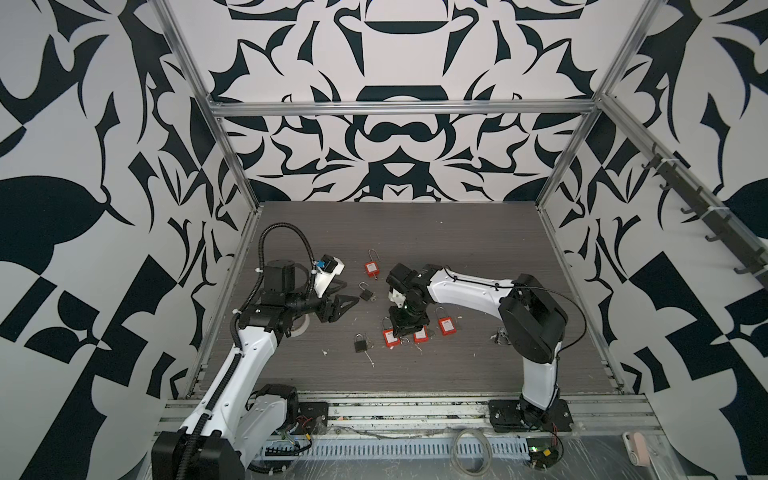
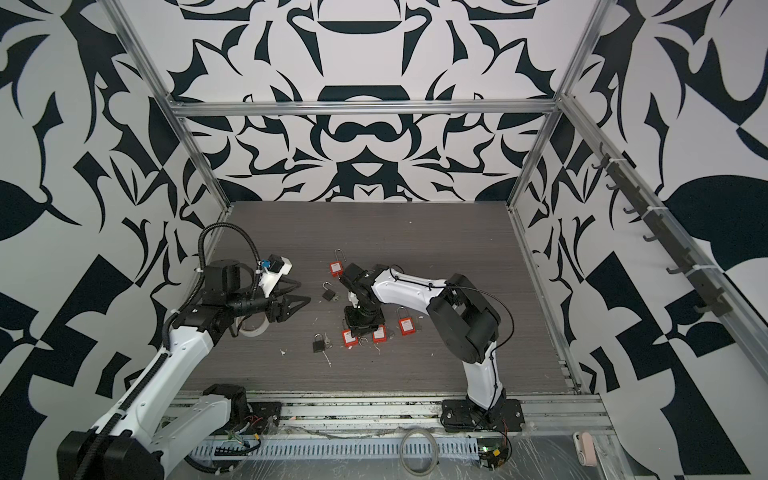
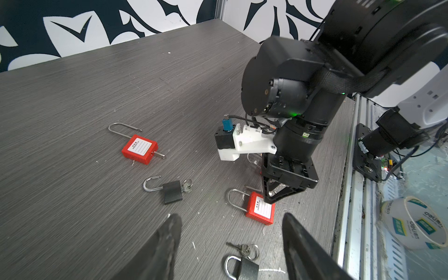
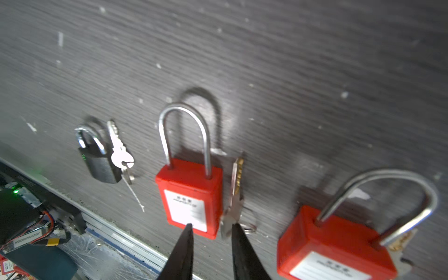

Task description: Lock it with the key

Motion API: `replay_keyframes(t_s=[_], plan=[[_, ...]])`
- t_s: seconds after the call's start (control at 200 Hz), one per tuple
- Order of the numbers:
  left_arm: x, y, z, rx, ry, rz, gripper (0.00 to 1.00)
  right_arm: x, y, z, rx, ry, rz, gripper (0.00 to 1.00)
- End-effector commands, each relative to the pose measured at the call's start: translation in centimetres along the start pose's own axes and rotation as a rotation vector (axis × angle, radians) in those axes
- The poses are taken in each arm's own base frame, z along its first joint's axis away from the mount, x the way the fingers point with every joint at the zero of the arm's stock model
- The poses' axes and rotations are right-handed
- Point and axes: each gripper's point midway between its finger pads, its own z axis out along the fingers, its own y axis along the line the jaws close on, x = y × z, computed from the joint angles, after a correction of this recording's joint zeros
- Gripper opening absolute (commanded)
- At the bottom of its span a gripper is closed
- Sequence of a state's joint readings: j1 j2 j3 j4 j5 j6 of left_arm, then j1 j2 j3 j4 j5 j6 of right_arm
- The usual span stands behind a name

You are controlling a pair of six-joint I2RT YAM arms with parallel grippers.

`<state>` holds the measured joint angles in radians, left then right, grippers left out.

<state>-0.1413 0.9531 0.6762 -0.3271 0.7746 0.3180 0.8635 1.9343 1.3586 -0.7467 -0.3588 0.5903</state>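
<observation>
Right gripper [image 4: 212, 225]: points straight down at the worktop [image 1: 457, 249]. Its fingers [image 4: 184, 249] stand a narrow gap apart, with nothing clamped between them.
Fingertips: in the right wrist view, one tip sits over the bottom corner of the red padlock [image 4: 189, 194] and the other is at the bow of the key [image 4: 234, 194]. Whether either touches cannot be told.
Key: stands on edge on the worktop just beside the red padlock. Its blade points the same way as the shackle, and a ring hangs on its bow.
Red padlock: lies flat, label up, with both shackle legs in the body. It is about mid-width of the worktop, nearer the front edge than the back.
Second red padlock [image 4: 334, 242]: just on the other side of the key, toward the right edge.
Third red padlock [image 1: 446, 326]: one step further toward the right edge.
Closed black padlock [image 4: 99, 160]: on the red padlock's other side, toward the left edge, with silver keys lying against it.
Open black padlock [image 3: 172, 191]: shackle swung free, key in its base. It lies between the two grippers, nearer the middle of the worktop.
Far red padlock [image 3: 139, 149]: long shackle lifted out at one end, key stub in its base. It is the padlock nearest the back edge.
Left gripper [image 3: 230, 217]: its fingers [image 3: 167, 242] are spread wide and empty. It hovers above the worktop toward the left edge, aimed at the padlocks.
Roll of tape [image 2: 253, 328]: beneath the left arm, by the left edge.
</observation>
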Motion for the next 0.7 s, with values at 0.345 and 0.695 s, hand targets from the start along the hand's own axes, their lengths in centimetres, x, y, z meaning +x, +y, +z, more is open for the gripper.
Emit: replay_keyframes(t_s=[0.345,0.695], plan=[[0.7,-0.5,0.0,0.022,0.014,-0.027,0.68,-0.3,1.4,-1.2,0.002,-0.027,-0.068,0.31],[-0.3,2.1,0.4,-0.087,-0.034,-0.247,0.65,-6.6,1.5,-6.8,0.156,-0.45,-0.41,0.41]])
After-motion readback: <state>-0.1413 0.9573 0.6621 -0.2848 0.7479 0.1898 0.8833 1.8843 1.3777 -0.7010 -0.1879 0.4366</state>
